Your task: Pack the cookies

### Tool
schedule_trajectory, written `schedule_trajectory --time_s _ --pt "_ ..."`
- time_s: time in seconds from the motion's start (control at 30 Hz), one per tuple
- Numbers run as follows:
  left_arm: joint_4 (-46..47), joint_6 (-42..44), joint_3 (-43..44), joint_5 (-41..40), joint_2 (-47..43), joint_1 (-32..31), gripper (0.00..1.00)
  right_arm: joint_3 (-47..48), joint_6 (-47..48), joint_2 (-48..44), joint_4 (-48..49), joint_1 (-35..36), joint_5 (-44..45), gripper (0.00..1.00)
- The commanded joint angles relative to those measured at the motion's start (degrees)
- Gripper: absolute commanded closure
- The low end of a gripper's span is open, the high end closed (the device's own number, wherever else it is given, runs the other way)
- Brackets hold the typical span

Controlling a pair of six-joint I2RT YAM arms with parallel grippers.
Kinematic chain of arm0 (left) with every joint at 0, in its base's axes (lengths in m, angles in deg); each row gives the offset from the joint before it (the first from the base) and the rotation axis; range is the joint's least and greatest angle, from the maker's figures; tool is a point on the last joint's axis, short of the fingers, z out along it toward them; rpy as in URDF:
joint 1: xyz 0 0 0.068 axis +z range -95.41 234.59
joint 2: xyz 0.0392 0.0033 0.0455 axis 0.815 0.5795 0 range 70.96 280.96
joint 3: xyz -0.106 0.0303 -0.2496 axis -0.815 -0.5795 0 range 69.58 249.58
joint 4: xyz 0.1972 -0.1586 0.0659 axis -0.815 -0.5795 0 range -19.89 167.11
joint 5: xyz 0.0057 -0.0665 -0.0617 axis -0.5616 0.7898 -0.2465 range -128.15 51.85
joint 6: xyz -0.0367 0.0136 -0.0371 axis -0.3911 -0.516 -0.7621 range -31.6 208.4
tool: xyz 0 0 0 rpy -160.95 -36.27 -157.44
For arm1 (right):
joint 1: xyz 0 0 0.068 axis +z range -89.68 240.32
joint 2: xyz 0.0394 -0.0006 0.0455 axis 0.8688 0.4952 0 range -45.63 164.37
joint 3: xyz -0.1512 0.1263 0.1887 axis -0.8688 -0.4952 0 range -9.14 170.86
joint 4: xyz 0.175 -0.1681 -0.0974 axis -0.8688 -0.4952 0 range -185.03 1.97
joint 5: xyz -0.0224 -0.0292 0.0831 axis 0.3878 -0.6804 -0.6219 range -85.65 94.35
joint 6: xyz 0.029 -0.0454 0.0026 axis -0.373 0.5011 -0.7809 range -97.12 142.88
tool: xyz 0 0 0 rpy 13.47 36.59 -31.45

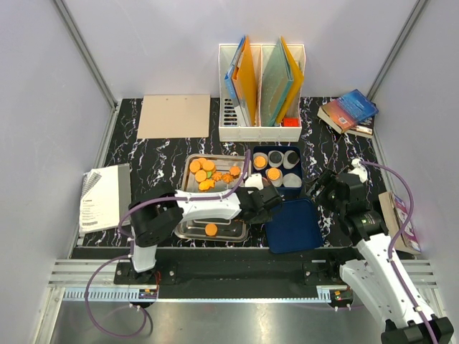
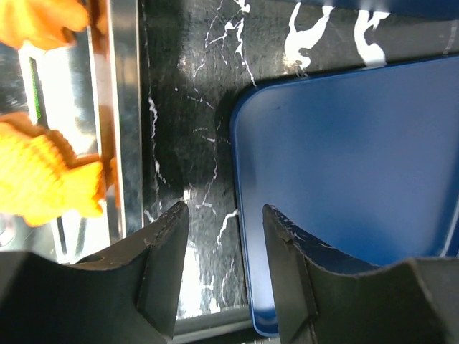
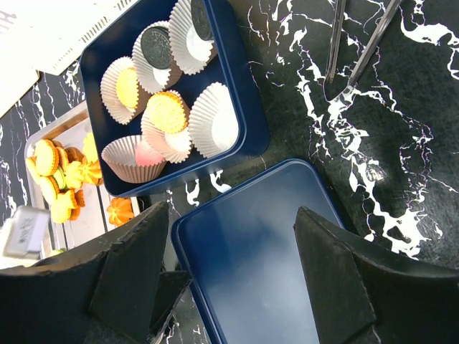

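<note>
Orange cookies [image 1: 208, 172] lie on a metal tray [image 1: 188, 163]; one more [image 1: 211, 229] lies on a nearer tray. Close up, the cookies [image 2: 43, 179] sit left of the tray rim [image 2: 122, 107]. A blue box [image 1: 297, 159] holds white paper cups, some with orange [image 3: 167, 111], black [image 3: 155, 46] and pink [image 3: 148, 153] cookies. Its blue lid [image 1: 292, 226] lies flat in front. My left gripper [image 2: 225, 209] is open, low astride the lid's [image 2: 344, 165] left edge. My right gripper [image 3: 231, 211] is open above the lid [image 3: 265, 272], holding nothing.
Metal tongs [image 3: 351, 50] lie on the marble top right of the box. A white file organiser [image 1: 262, 86] stands at the back, with a cardboard sheet [image 1: 174, 115] to its left and books [image 1: 349, 111] to its right. A manual [image 1: 100, 197] lies left, another book [image 1: 401, 218] right.
</note>
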Motion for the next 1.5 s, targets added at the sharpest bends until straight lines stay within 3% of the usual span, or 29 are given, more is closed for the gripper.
schedule_trajectory --time_s 0.0,0.43,0.57,0.7,0.77,1.23,1.47 --pt "3.68 0.90 1.31 1.85 2.12 0.58 0.53 -0.19 0.75 0.05 2.09 0.35 -0.83 0.21" --pt "3.50 0.90 0.97 4.05 4.41 1.37 0.71 -0.45 0.84 0.05 2.09 0.35 -0.74 0.21" --pt "3.15 0.55 0.17 4.84 4.67 1.37 0.80 -0.63 0.66 -0.48 1.82 0.35 -0.83 0.22" --pt "2.71 0.37 -0.62 5.37 4.76 1.37 0.97 -0.71 0.75 -0.92 1.65 0.35 -0.65 0.21" --pt "2.45 0.11 -1.06 5.37 4.50 1.37 1.00 -0.80 0.66 -1.09 1.65 0.35 -0.74 0.22" --pt "0.69 3.80 -5.98 0.01 -9.65 0.06 1.00 3.14 0.66 -1.44 0.16 0.26 -0.91 0.22" --pt "-0.28 6.79 -5.45 -2.54 -15.01 -0.47 1.00 10.09 3.47 -0.83 -1.52 0.35 -7.50 0.22"
